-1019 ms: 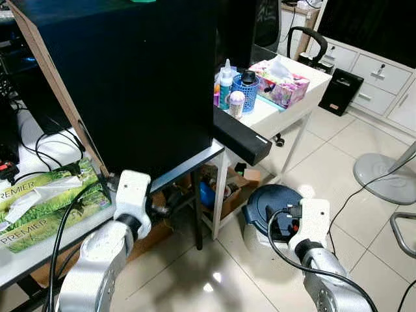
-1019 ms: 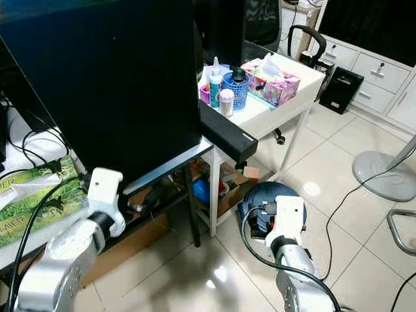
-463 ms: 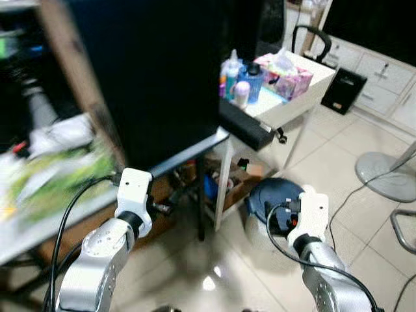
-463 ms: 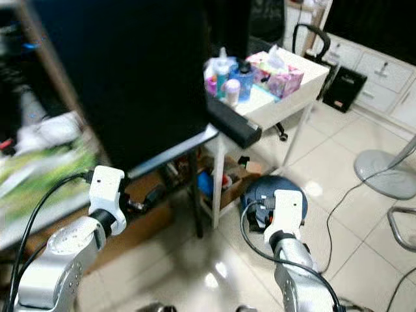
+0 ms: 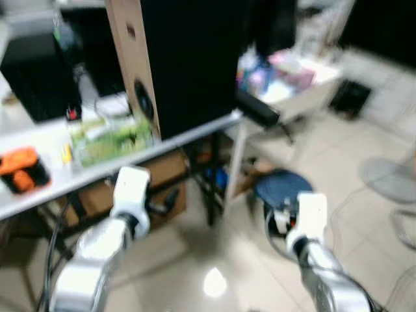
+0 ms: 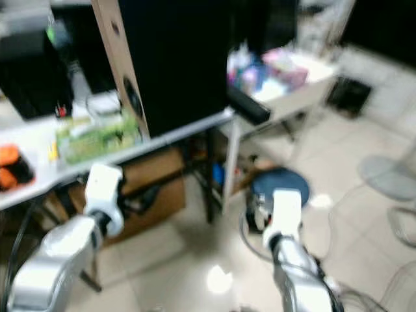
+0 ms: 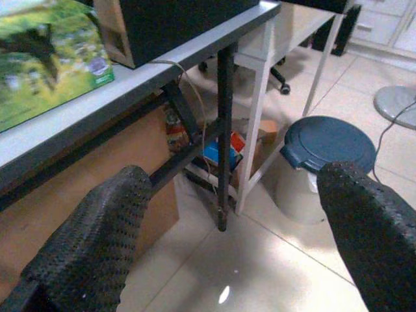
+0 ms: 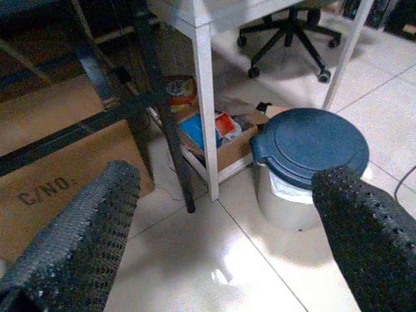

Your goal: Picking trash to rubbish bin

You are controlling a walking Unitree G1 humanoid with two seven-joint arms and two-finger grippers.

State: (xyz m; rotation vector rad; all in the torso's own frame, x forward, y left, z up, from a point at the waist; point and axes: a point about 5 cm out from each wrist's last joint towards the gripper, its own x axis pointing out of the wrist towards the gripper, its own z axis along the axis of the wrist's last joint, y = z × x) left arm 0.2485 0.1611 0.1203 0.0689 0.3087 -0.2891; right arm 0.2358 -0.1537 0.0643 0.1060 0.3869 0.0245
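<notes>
The rubbish bin (image 8: 309, 146) has a dark blue lid on a white body and stands on the tiled floor beside a white table leg (image 8: 203, 97). It also shows as the bin (image 5: 281, 188) between my two arms and as the bin (image 7: 328, 143) ahead of my left fingers. My left gripper (image 7: 227, 247) is open and holds nothing, low in front of the grey table (image 7: 65, 140). My right gripper (image 8: 221, 240) is open too, with nothing in it, a short way from the bin. A green packet (image 5: 107, 140) lies on the grey table.
A big black speaker box (image 5: 188, 58) stands on the grey table, an orange object (image 5: 23, 170) at its left end. A white side table (image 5: 292, 97) carries bottles and a tissue box. An open carton of clutter (image 8: 218, 133) sits under it. A fan base (image 5: 390, 179) lies right.
The whole picture has swung and blurred, so the camera moved: more of the grey table's left end shows. Both arms keep the same pose, grippers open.
</notes>
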